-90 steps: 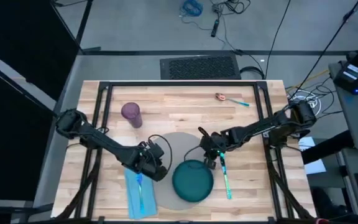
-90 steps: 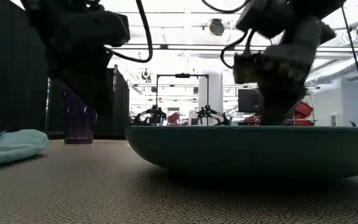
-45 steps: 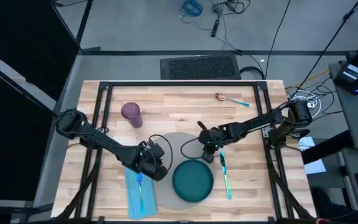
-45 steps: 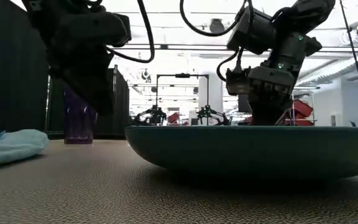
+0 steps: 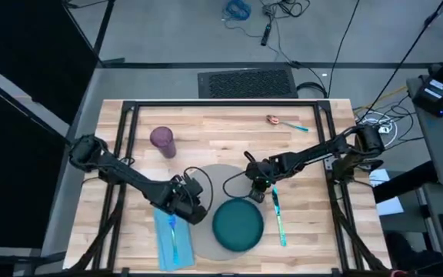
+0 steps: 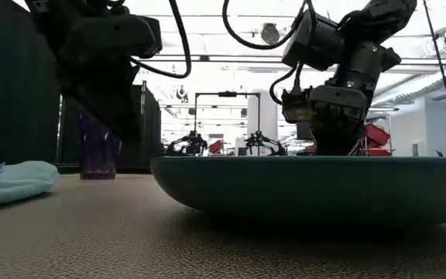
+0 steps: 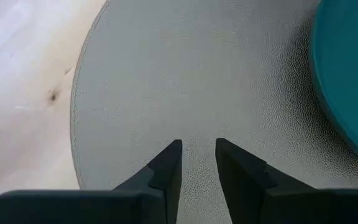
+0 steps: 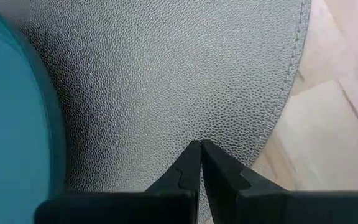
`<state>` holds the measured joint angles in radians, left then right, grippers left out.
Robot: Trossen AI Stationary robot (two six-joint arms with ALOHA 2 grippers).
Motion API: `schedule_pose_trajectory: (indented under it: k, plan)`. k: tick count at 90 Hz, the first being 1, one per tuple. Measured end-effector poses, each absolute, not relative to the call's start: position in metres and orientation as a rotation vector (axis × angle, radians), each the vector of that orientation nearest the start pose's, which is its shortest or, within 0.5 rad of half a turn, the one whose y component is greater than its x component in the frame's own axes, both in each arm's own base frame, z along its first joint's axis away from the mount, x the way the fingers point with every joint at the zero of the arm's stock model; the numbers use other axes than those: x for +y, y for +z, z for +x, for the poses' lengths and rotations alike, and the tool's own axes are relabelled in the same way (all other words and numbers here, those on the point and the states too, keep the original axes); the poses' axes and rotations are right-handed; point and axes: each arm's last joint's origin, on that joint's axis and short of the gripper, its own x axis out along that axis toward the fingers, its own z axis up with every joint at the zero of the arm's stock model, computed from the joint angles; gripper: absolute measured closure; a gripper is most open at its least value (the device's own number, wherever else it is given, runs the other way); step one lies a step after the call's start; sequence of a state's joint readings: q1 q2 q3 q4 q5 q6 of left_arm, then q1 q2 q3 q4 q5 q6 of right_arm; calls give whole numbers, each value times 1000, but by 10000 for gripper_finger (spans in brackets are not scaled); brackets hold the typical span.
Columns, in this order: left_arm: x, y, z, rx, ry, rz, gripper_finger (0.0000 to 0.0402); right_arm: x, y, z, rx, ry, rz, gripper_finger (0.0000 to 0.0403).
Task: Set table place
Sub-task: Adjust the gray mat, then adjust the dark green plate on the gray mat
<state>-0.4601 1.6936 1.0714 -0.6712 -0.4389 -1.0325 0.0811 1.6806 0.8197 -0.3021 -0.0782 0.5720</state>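
The big wooden table (image 5: 229, 127) holds everything. On it, near the front middle, lies the round grey placemat (image 5: 215, 185). A dark teal plate (image 5: 238, 223) sits on the front part of the mat.

The left gripper (image 5: 193, 201) hangs over the mat's left side. Its two fingers (image 7: 166, 171) are a little apart with nothing between them, and the grey mat lies right under their tips, with the plate off to one side.

The right gripper (image 5: 257, 187) is over the mat's right side, close to its edge. Its fingers (image 8: 188, 167) are pressed together, and the mat lies just below their tips.

A light blue napkin (image 5: 173, 240) lies left of the mat. A purple cup (image 5: 163, 141) stands farther back. A teal utensil (image 5: 278, 218) lies just right of the mat.
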Motion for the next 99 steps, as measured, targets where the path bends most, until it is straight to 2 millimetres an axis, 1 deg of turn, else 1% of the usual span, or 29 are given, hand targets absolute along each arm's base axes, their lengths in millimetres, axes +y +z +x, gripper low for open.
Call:
schedule_pose_trajectory:
  k: [9,21,49,62,74,85,91,99]
  plan:
    - [-129,181,284,1014,549,-351,317,28,130,290,1188,-207,518,403]
    - [-132,181,283,1018,542,-343,317,37,129,285,1233,-208,535,403]
    - [-132,181,280,1029,553,-324,317,72,127,275,1292,-191,574,403]
    - [-134,181,280,1028,549,-321,317,82,128,270,1317,-191,574,403]
    - [-134,181,281,1018,538,-324,317,82,146,266,1322,-223,522,403]
    - [-137,182,284,999,497,-339,317,81,181,273,1172,-190,511,403]
    - [-139,183,285,993,479,-330,317,81,187,271,1172,-189,504,403]
    - [-139,183,286,988,474,-336,317,86,199,275,1116,-148,517,403]
